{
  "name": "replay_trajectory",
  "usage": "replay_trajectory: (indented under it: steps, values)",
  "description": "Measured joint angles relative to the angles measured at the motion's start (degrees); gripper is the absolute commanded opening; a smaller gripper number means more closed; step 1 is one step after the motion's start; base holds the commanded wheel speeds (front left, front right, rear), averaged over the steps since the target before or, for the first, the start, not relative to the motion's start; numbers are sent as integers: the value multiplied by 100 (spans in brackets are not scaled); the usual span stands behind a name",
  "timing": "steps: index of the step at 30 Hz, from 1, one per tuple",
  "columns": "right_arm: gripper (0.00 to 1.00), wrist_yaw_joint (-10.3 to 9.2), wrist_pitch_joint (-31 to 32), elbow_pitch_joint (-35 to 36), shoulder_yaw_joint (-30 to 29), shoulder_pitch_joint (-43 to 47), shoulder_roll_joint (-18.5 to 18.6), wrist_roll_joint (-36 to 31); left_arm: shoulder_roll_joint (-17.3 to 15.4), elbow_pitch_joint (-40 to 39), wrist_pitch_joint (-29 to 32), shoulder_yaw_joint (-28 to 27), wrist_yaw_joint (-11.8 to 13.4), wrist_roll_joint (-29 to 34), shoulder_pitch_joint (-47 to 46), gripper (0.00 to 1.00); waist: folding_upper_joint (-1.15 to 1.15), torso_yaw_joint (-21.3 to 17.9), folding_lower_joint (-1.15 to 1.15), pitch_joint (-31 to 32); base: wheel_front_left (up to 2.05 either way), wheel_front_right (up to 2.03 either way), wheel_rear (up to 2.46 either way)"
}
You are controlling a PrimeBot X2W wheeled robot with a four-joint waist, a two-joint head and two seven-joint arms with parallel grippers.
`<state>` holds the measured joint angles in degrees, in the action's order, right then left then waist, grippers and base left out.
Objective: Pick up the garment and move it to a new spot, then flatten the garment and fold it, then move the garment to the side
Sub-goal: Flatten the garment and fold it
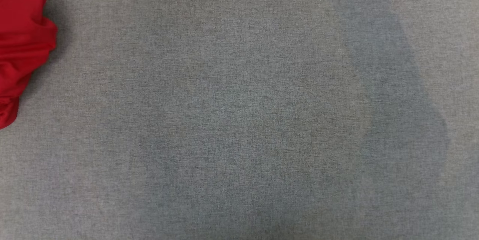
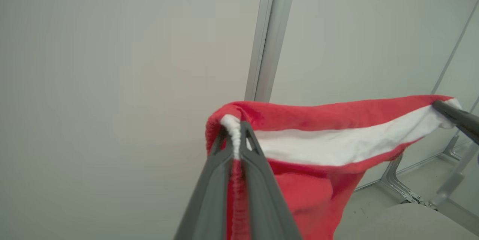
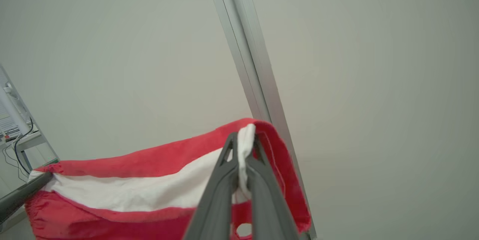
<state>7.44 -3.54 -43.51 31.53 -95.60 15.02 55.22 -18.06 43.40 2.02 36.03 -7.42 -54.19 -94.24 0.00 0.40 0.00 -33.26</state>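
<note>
Holding taut: left gripper [image 2: 235, 129] clamped on one end of the garment [image 2: 318, 114], right gripper [image 3: 244, 139] clamped on the other end. White band [image 2: 329, 144] is pinched between each finger pair, and the red cloth hangs below. Head view: red garment at left edge of grey tabletop [image 1: 239, 120]; contact unclear.

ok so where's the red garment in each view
head view: red garment at the left edge, upper half, against the grey cloth surface.
left wrist view: lower centre to right, clamped in the left pincer.
right wrist view: lower left to centre, clamped in the right pincer.
shared landmark: the pale metal wall strip behind it in both wrist views.
</note>
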Motion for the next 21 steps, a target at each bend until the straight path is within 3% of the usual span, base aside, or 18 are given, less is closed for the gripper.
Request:
replay_trajectory:
  steps: [11,21]
  values:
    - [0,0,-54,33,1205,1347,422,557,12,202,-187,661,0,-666,1212,0,0,67,0,345,0,0,0]
    - [0,0,237,428,2017,3309,648,1458,-399,-513,-103,1464,0,-1193,3413,0,0,-31,0,1270,0,0,0]
